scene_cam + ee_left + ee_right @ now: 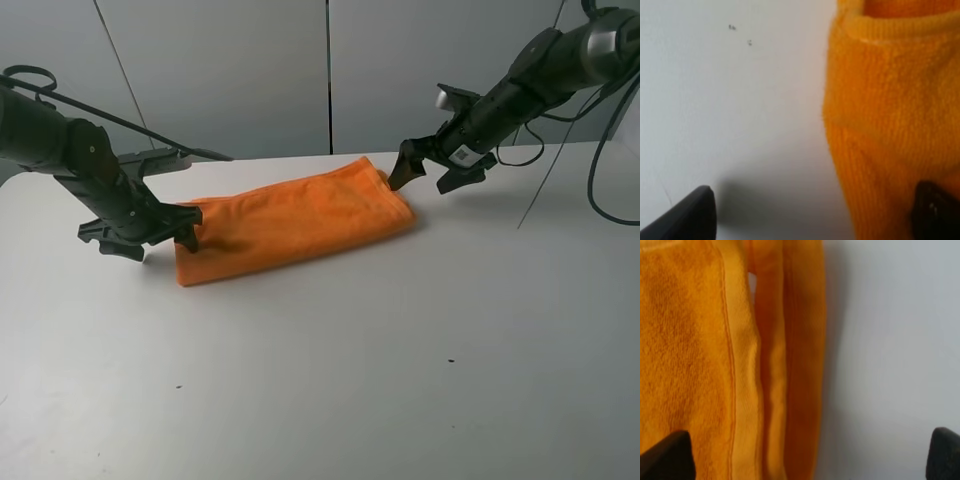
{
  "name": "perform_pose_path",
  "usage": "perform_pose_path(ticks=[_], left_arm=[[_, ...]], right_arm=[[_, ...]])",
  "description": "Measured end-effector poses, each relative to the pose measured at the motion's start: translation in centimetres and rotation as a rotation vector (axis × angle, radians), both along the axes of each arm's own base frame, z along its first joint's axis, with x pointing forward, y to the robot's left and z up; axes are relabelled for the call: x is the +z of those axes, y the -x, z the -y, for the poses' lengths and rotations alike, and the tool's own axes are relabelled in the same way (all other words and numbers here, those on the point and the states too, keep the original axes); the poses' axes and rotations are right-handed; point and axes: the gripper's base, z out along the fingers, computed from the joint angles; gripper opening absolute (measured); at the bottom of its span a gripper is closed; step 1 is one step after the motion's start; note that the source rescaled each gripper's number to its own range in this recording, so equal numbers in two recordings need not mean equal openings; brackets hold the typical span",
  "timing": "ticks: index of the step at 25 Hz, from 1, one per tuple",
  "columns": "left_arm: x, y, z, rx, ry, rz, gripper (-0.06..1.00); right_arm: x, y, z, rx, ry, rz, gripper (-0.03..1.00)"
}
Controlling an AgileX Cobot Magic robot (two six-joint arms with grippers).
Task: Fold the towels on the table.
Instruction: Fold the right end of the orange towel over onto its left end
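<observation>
**Folded towel lies between two open arms**

The orange towel (295,222) lies folded into a long band on the white surface (400,350), slanting between the arms. The left fingers (150,235) stand wide open at its left end, one over the cloth and one over bare surface, holding nothing. The right fingers (432,170) gape just as wide at the other end, straddling its edge, also empty.

Orange towel (890,125) lies on white table (730,115). Left gripper (812,215) spread wide: one fingertip (935,212) over the towel, the other over bare table.
</observation>
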Motion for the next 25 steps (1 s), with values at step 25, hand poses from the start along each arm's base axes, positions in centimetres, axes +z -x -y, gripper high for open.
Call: perform_pose_path(ticks=[25], left_arm=[[-0.1, 0.3, -0.1, -0.026, -0.018, -0.038, 1.00]], right_arm=[[-2.6, 0.7, -5.0, 0.022, -0.155, -0.072, 1.00]])
